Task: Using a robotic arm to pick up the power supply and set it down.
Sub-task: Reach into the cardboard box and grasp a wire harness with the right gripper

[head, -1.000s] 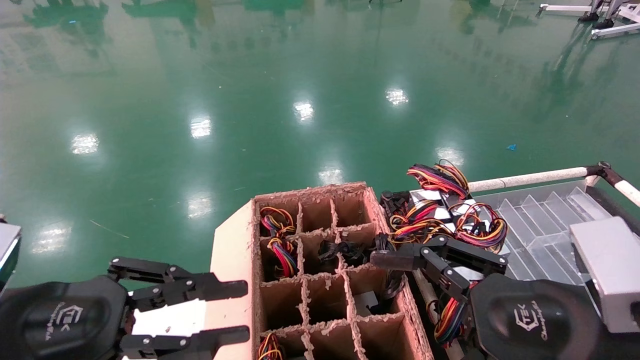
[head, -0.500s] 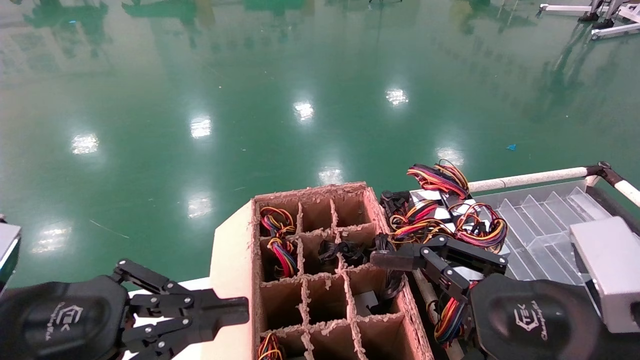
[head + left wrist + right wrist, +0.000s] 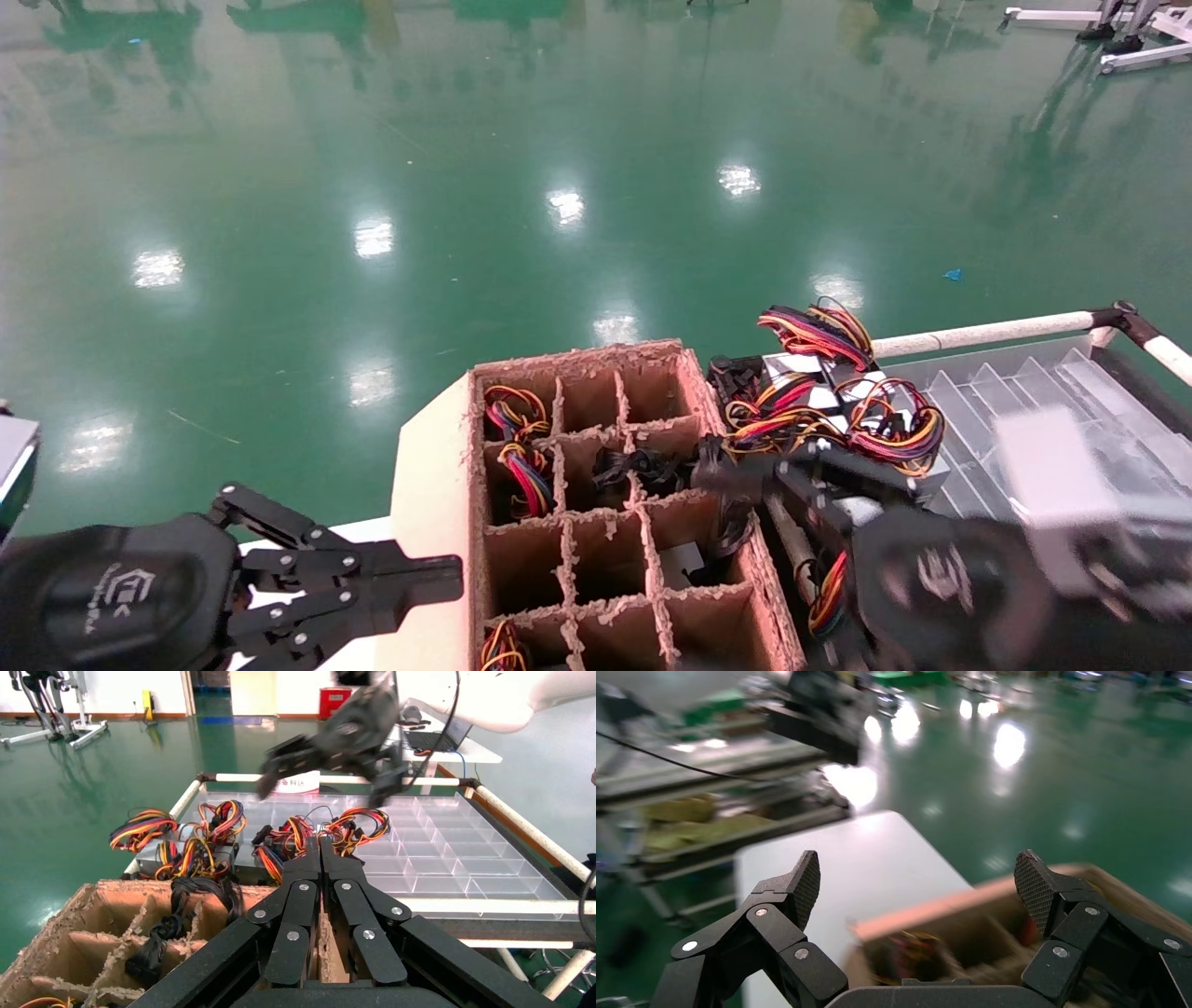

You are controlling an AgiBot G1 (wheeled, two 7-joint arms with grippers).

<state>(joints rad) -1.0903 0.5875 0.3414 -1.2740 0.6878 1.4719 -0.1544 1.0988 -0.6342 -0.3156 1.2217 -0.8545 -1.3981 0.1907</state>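
Your right claw (image 3: pixel 918 878) is wide open and holds nothing. In the head view it hangs at the lower right, by the right wall of the cardboard box (image 3: pixel 577 352). Your left claw (image 3: pixel 452 573) is at the lower left, pinched shut on nothing and parked over the white bench (image 3: pixel 368 533). The power supply (image 3: pixel 684 562) looks like one of the silver boxes with bright wires, which are piled to the right of the cardboard box next to the clear tray. A bunch of black cables (image 3: pixel 643 464) lies in a cell of the cardboard box and spills over the walls. I think the silver box is hard, smooth and a bit heavy, so it could slip. Grab it across its two flat sides, not by the cables, because they are floppy and it would swing. Watch that the cables do not catch on the other boxes.
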